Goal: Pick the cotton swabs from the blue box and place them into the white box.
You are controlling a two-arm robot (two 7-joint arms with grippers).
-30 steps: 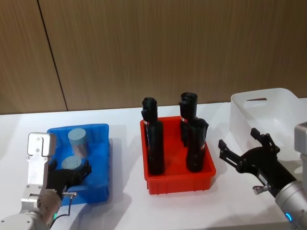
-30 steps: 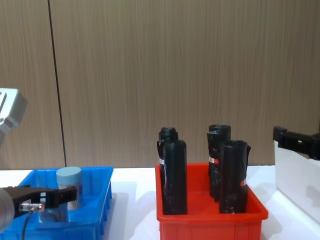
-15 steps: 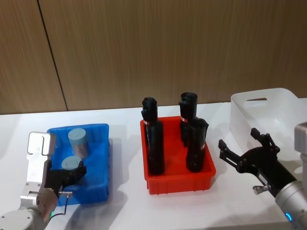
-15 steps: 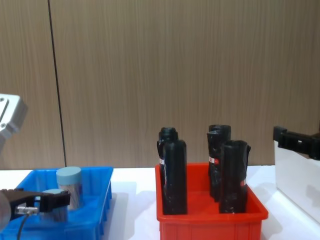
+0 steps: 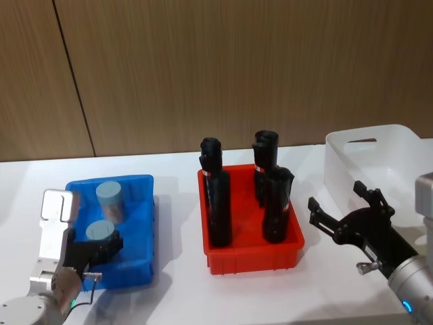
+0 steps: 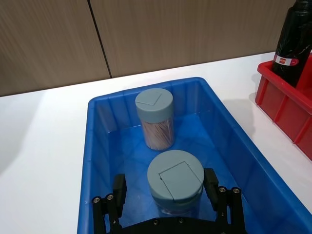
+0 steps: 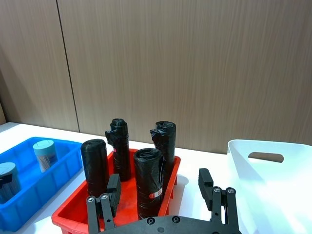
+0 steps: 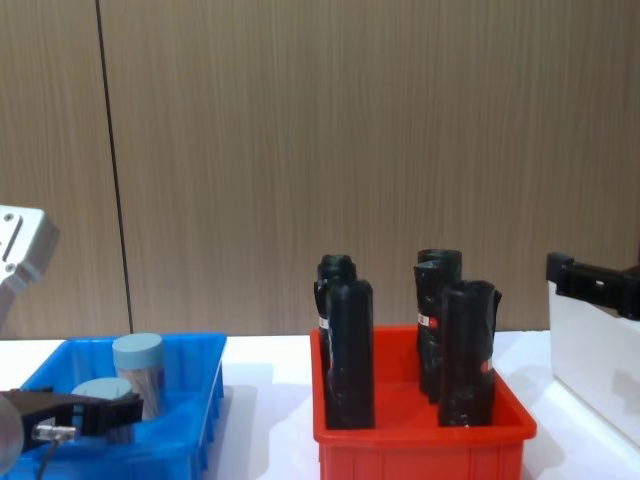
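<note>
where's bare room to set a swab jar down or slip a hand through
Bare: the table strip between blue box and red bin, and inside the white box. Crowded: red bin's black bottles; the left claw straddling the near cotton swabs.

Bright, even light; soft shadows.

Red bin (image 5: 254,261), blue box (image 5: 146,240), white box (image 5: 382,162), black bottles (image 5: 218,203), blue-grey-lidded cotton swabs (image 5: 109,198) (tan-white inside).
</note>
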